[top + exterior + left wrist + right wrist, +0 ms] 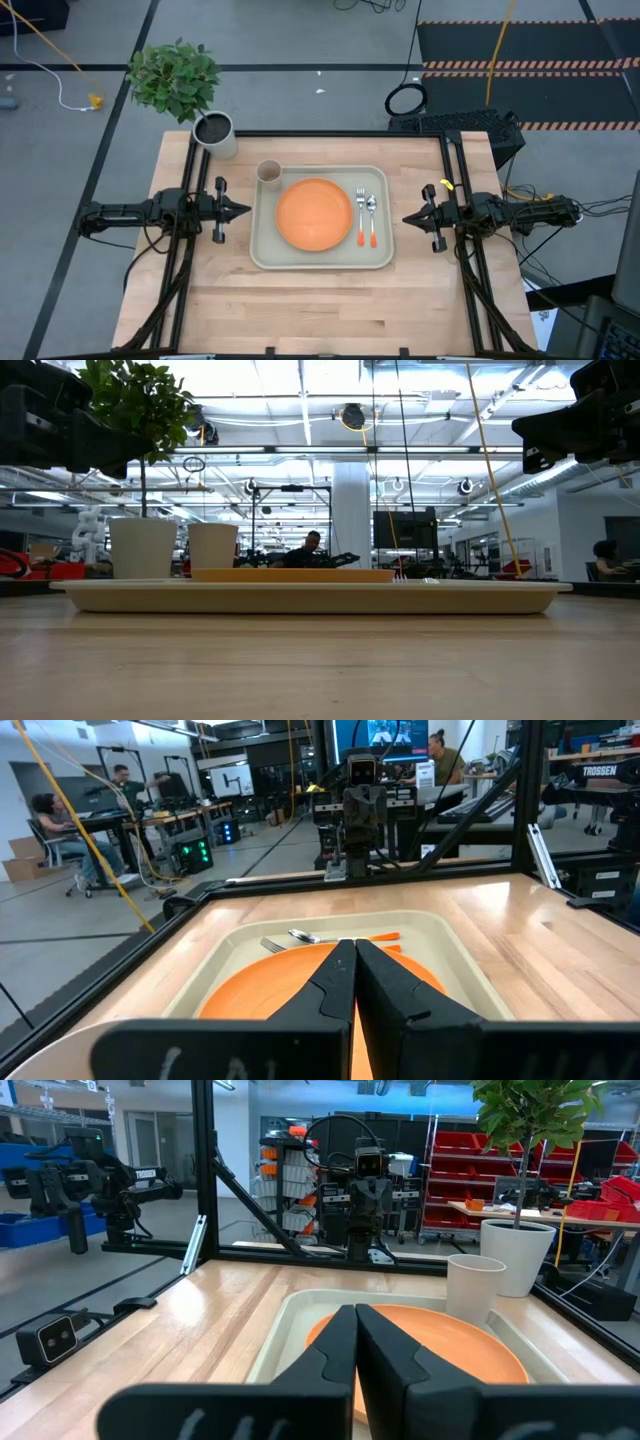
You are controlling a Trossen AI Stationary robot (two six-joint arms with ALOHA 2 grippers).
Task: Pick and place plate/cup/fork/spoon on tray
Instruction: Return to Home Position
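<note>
The pale green-grey tray [262, 252] lies at the table's middle. The orange plate [314, 213] rests flat on it at its centre. The beige cup [269, 174] stands upright in the tray's far left corner. The fork [360, 215] and the spoon [371, 218] lie side by side along the tray's right side, orange handles toward the near edge. My left gripper [247, 210] is shut and empty, left of the tray. My right gripper [406, 218] is shut and empty, right of the tray. Both point at the tray, above the table.
A grey-white pot [215, 132] with dark soil and a leafy plant [173, 76] stands at the table's far left corner. Black frame rails [455, 180] run along the table's left, right and far edges. Bare wood [320, 305] lies between the tray and the near edge.
</note>
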